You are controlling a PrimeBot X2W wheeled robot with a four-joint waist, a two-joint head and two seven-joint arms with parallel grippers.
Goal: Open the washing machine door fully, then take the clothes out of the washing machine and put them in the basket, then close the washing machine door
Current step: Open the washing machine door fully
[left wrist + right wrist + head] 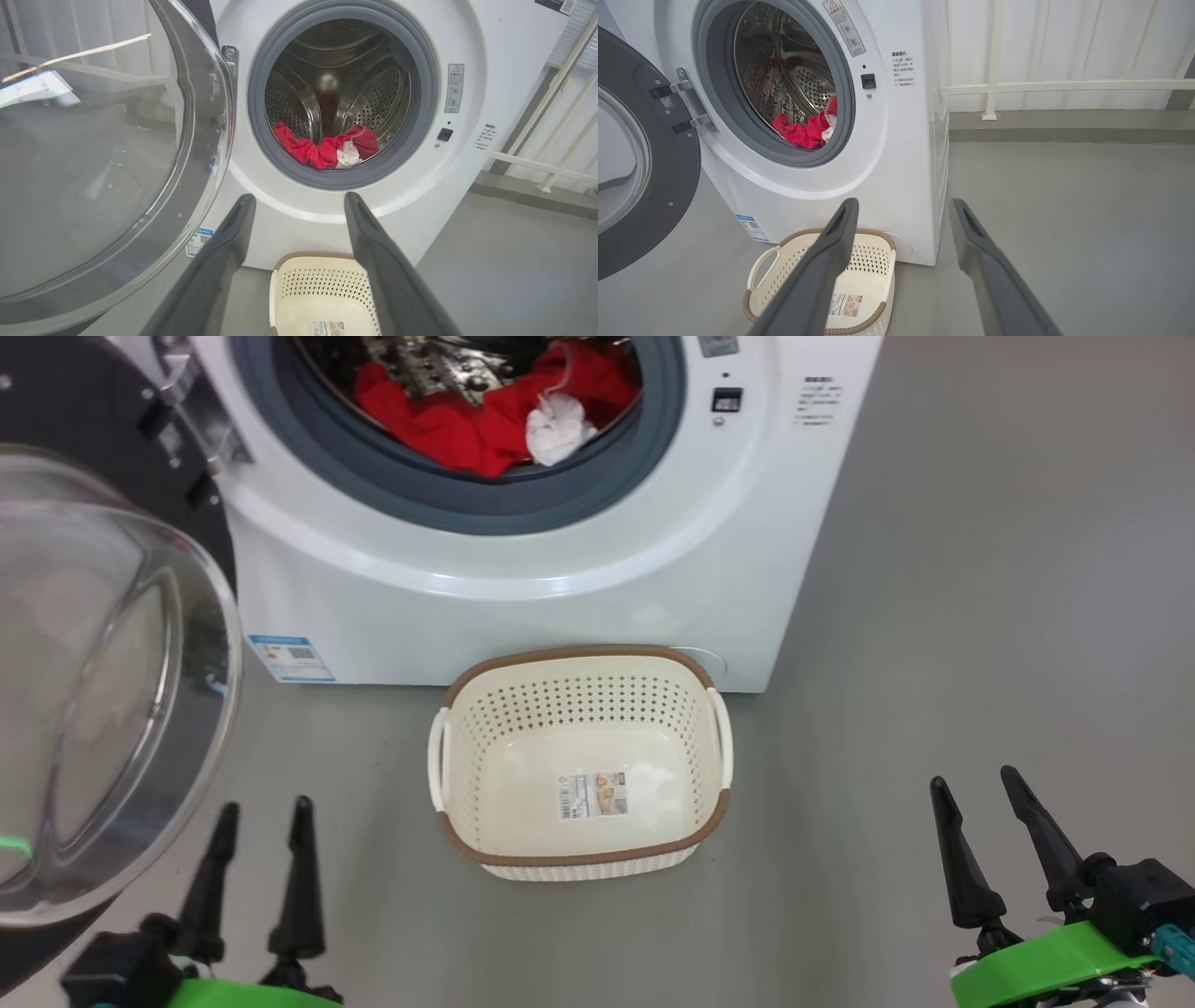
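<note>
The white washing machine [523,597] stands ahead with its round door [103,691] swung wide open to the left, its glass bowl bulging toward me. Red clothes [467,425] and a small white cloth [557,427] lie at the front of the steel drum [336,88]. The cream basket [579,761] sits on the floor against the machine's base, with nothing inside but its sticker. My left gripper [264,807] is open at the lower left, beside the door's rim. My right gripper [976,782] is open at the lower right, over bare floor.
Grey floor [980,616] spreads to the right of the machine. A white railing [1041,86] runs along the wall behind it. The open door [103,163] takes up the space on the left.
</note>
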